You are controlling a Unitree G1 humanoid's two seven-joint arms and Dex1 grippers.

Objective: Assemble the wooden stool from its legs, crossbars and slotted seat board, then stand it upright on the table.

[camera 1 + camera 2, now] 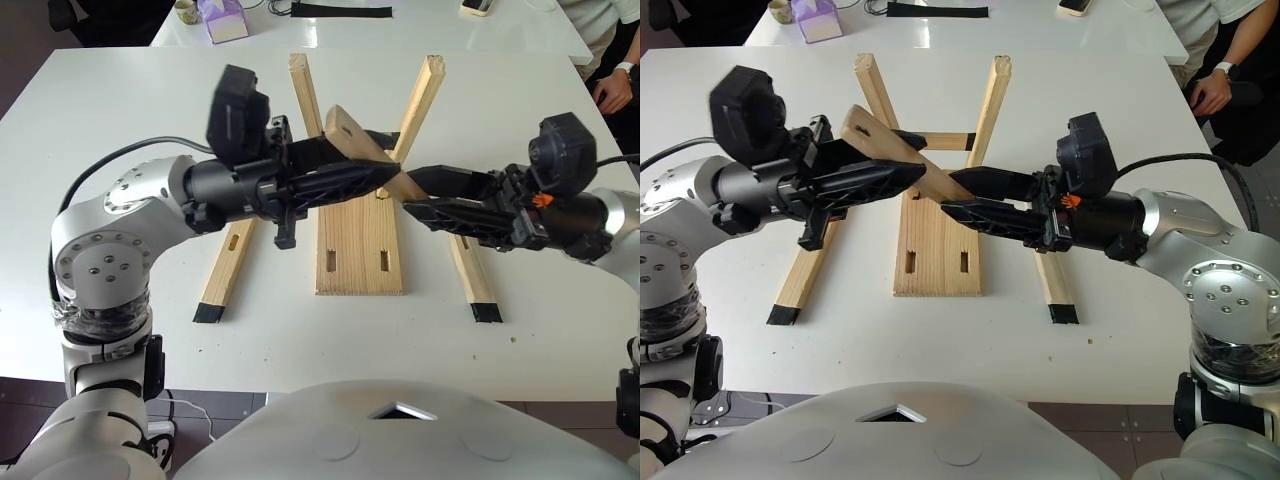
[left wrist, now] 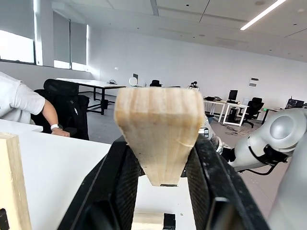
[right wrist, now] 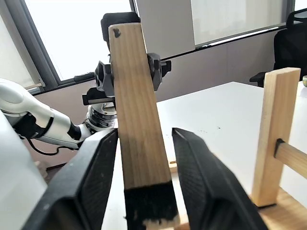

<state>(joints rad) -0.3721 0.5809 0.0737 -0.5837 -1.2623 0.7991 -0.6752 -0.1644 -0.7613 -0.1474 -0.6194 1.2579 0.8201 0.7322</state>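
Note:
A loose wooden crossbar [image 1: 352, 138] with a black-capped end hangs tilted above the seat board, my left gripper [image 1: 385, 160] shut on its upper half. In the left wrist view the crossbar [image 2: 158, 134] sits clamped between both fingers. My right gripper [image 1: 410, 192] comes in from the right and straddles the capped lower end. In the right wrist view the crossbar [image 3: 139, 120] stands between the fingers [image 3: 196, 177] with a sliver of gap, so the gripper is open. The slotted seat board [image 1: 360, 255] lies flat mid-table. Two legs joined by a crossbar [image 1: 945, 141] stand up from its far end, fanning outward.
Two more black-tipped legs lie flat, one left of the board [image 1: 228, 275] and one right of it [image 1: 472, 285]. A second table behind holds a tissue box [image 1: 222, 20] and a mug [image 1: 186, 10]. A person's hand [image 1: 610, 92] rests at the far right edge.

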